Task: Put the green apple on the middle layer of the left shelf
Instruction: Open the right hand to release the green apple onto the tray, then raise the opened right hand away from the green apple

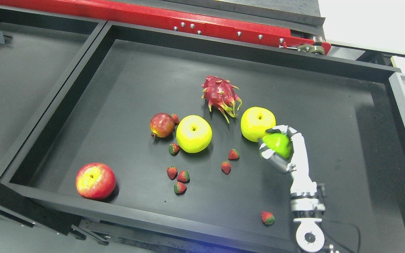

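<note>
Black and walled, the tray (135, 52) fills most of the view; on its floor, right of centre, sits the green apple (278, 144) — round, with no clear long axis, its stem hidden, so its facing cannot be told. Curled around it is the right hand (280, 146), fingers (282, 129) over the top and thumb below; whether it is lifted is unclear. It seems to touch a yellow apple (257, 123); the forearm is cut off at the bottom edge.
</note>
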Tool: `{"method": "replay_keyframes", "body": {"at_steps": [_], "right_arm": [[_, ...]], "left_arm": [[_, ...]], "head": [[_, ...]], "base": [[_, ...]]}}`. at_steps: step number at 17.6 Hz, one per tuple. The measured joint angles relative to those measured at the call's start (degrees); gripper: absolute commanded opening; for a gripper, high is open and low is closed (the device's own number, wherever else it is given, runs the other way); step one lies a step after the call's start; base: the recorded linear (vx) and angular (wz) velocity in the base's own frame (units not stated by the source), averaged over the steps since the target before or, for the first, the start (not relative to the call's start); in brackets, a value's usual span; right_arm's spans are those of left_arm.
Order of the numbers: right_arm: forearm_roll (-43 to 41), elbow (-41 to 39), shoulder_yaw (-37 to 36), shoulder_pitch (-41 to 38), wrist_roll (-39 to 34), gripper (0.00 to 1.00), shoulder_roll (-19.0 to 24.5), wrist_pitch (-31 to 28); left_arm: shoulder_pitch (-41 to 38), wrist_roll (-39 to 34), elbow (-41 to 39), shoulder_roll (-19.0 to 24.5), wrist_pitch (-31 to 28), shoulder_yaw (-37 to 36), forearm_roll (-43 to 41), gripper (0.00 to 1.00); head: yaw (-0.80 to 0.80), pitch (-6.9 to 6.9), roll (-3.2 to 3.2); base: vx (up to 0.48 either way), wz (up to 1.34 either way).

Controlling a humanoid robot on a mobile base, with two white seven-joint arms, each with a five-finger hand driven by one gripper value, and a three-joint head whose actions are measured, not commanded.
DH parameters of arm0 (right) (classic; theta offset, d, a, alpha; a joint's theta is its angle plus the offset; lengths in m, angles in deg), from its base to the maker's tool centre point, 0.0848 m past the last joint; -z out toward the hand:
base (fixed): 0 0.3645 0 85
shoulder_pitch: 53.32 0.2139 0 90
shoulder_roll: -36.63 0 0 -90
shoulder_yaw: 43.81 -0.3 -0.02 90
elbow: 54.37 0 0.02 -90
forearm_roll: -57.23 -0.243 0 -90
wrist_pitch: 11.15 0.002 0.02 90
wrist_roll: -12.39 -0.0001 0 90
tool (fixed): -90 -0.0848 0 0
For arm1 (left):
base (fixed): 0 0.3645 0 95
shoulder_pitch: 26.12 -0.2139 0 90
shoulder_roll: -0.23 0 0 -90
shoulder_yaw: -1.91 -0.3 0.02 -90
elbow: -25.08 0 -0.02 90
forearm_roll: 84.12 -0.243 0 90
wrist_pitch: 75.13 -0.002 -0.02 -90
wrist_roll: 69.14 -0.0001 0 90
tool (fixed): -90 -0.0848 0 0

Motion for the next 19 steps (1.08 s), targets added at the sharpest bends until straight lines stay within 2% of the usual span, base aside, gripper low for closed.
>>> {"method": "replay_keyframes", "body": {"at_steps": [3, 4, 5, 6, 7, 11, 19], "right_arm": [[0.0, 1.5, -2.0, 2.2, -0.2, 0.03, 0.0, -0.7], [-0.1, 1.9, -2.5, 2.7, -0.2, 0.24, 0.0, -0.9], [-0.2, 2.3, -3.0, 3.1, -0.3, 0.63, 0.0, -0.9], [-0.2, 2.6, -3.4, 3.5, -0.5, 0.92, 0.0, -1.0], [-0.3, 2.9, -3.7, 3.7, -0.6, 1.00, 0.0, -1.4], [-1.2, 3.8, -4.8, 4.4, -1.0, 1.00, 0.0, -3.3], [-13.9, 6.0, -4.2, 5.0, -0.7, 1.00, 0.0, -3.5]], "left_arm": [[0.0, 0.0, 0.0, 0.0, 0.0, 0.0, 0.0, 1.00], [0.0, 0.0, 0.0, 0.0, 0.0, 0.0, 0.0, 1.00], [0.0, 0.0, 0.0, 0.0, 0.0, 0.0, 0.0, 1.00], [0.0, 0.0, 0.0, 0.0, 0.0, 0.0, 0.0, 1.00], [0.0, 0.0, 0.0, 0.0, 0.0, 0.0, 0.0, 1.00], [0.0, 0.0, 0.0, 0.0, 0.0, 0.0, 0.0, 1.00], [0.0, 0.0, 0.0, 0.0, 0.0, 0.0, 0.0, 1.00]], "head": [[0.00, 0.00, 0.00], [0.00, 0.00, 0.00], [0.00, 0.00, 0.00], [0.00, 0.00, 0.00], [0.00, 0.00, 0.00], [0.00, 0.00, 0.00], [0.00, 0.00, 0.00]], "base": [[0.000, 0.00], [0.000, 0.00], [0.000, 0.00], [0.000, 0.00], [0.000, 0.00], [0.000, 0.00], [0.000, 0.00]]}}
